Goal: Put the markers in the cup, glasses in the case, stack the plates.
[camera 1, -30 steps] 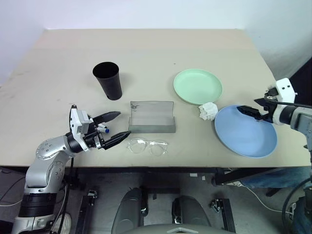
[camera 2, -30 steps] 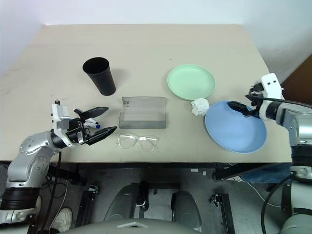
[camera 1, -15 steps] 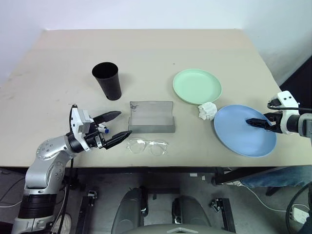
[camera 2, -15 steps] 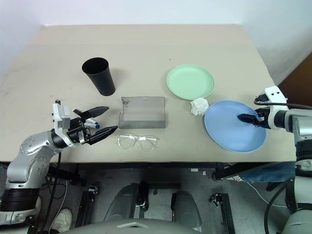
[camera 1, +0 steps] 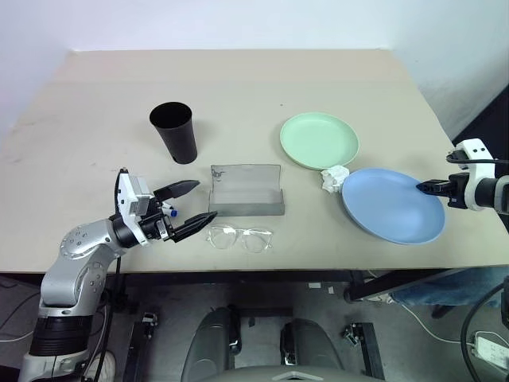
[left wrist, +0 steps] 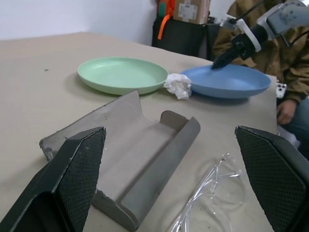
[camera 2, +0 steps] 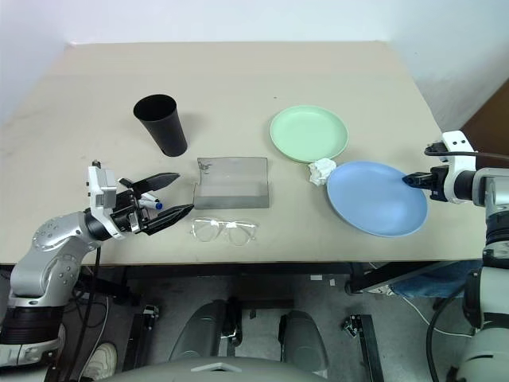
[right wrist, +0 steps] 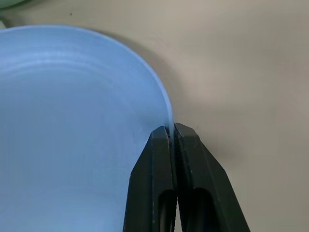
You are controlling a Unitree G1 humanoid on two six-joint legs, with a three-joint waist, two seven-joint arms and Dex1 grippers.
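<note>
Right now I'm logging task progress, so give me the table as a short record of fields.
right gripper: shut on the blue plate at its rim
left gripper: open, holding nothing, beside the case
green plate: flat on table, not stacked
case: open, nothing inside
glasses: on table in front of case
cup: upright
tissue: between the plates

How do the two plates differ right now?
The green plate is mint; the blue plate is light blue and looks slightly larger. The green plate lies free on the table, farther back; the blue plate has its rim pinched by the shut right hand, nearer the front edge. A tissue sits between them. Both are round, shallow and empty.
</note>
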